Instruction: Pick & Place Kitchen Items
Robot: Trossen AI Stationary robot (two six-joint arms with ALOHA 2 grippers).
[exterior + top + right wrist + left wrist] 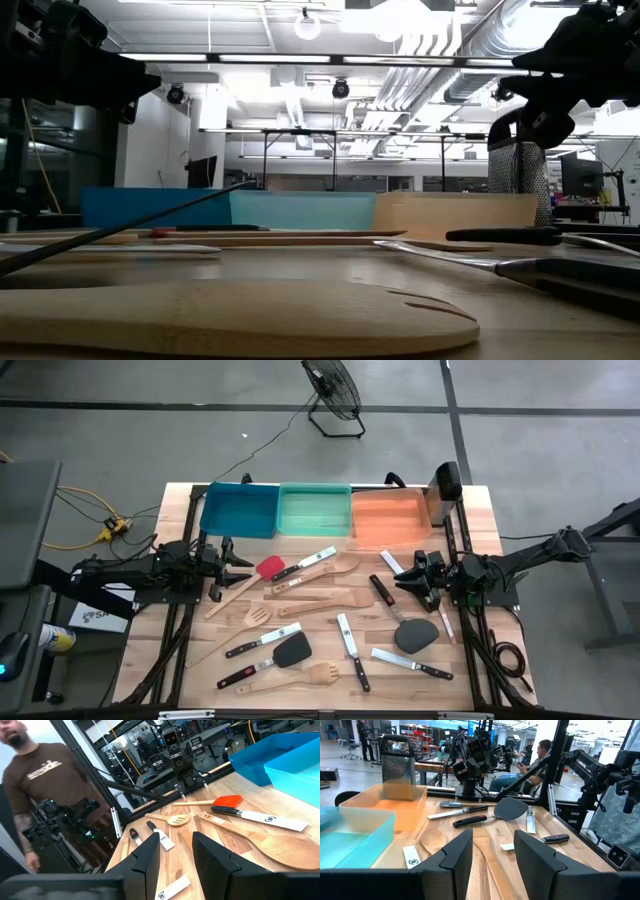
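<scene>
I see both claws hovering over the surface (480, 510), empty. The left claw (243, 568) sits at the left edge, fingers parted, facing the red spatula (268, 568). The right claw (403, 582) sits at the right, fingers parted, near a black turner (415, 633). The utensils lie spread on the wood between the arms, none in the blue bin (240, 510), green bin (314, 510) or orange bin (390, 515).

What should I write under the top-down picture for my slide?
Two robot arms wait with open, empty grippers, left and right, beside scattered kitchen utensils below blue, green and orange bins.
</scene>
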